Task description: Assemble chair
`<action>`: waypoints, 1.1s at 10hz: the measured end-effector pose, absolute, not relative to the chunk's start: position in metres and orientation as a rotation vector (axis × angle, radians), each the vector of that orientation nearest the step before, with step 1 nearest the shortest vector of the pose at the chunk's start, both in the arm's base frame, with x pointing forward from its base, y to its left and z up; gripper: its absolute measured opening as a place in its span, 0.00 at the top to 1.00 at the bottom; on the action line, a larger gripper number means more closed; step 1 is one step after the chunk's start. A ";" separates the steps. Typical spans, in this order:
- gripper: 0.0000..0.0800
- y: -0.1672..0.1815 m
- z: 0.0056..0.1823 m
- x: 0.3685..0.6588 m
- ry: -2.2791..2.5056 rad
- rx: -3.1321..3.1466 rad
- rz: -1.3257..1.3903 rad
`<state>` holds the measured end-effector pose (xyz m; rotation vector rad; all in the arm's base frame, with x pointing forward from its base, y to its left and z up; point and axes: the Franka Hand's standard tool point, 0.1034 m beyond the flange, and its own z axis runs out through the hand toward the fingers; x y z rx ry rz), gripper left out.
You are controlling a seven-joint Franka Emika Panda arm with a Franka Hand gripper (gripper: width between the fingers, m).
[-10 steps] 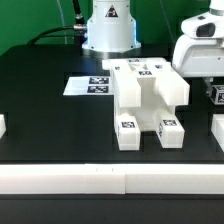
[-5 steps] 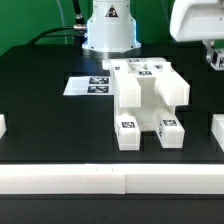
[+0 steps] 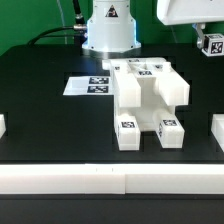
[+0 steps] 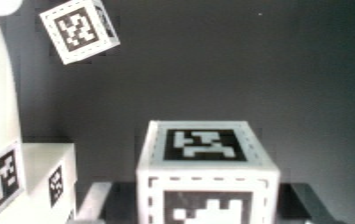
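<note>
Here, a small tagged block hangs in a firm grip above the back right of the surface.
The black surface (image 3: pixel 40 110) carries the half-built chair (image 3: pixel 148 98) near its middle, white and blocky, with two tagged stubs pointing at the front edge. The marker board (image 3: pixel 88 85) lies flat just beside it, toward the back left. A white piece (image 3: pixel 2 126) sits at the left edge and a white block (image 3: pixel 218 130) at the right edge. Over the back right corner the end effector (image 4: pixel 199 196) is clamped on a tagged white block (image 3: pixel 212 45), off the surface and apart from the chair.
</note>
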<state>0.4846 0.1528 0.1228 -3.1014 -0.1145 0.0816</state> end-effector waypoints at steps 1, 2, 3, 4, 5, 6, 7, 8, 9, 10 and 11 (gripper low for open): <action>0.64 0.152 0.123 0.485 -0.122 -3.101 0.081; 0.64 0.136 0.131 0.497 -0.236 -3.090 0.086; 0.64 0.117 0.145 0.514 -0.283 -3.080 0.102; 0.64 0.103 0.158 0.533 -0.287 -3.074 0.114; 0.64 0.098 0.163 0.543 -0.269 -3.076 0.118; 0.64 0.099 0.161 0.542 -0.272 -3.077 0.115; 0.64 0.099 0.160 0.541 -0.271 -3.077 0.118; 0.64 0.098 0.160 0.542 -0.270 -3.077 0.118; 0.64 0.095 0.158 0.542 -0.291 -3.077 0.116; 0.64 0.084 0.148 0.545 -0.333 -3.081 0.107; 0.64 0.073 0.143 0.546 -0.360 -3.081 0.116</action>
